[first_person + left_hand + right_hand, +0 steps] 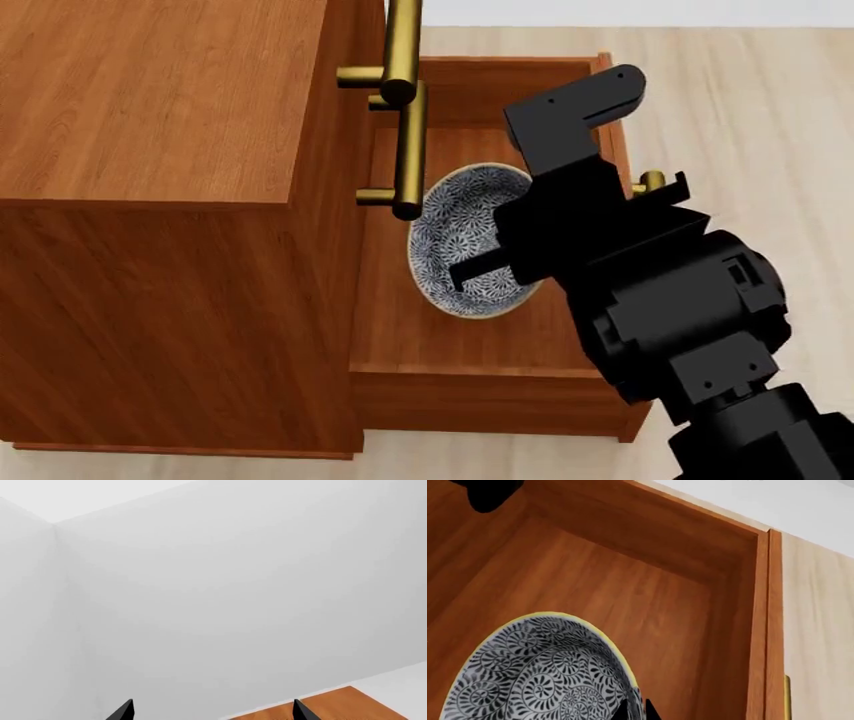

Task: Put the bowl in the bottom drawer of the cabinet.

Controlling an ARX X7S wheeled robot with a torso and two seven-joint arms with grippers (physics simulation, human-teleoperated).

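Right pincer [634,711]; bowl [461,240] tilted sideways

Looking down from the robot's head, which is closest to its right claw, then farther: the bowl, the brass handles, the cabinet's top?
1. The bowl, pinched at its rim by the right claw, inside the open drawer.
2. The brass handles, just beyond the bowl.
3. The cabinet top, far left.

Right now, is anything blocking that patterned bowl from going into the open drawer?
Nothing visible. The bowl is already over the drawer, tilted on edge in the right pincer, with bare wood beneath it.
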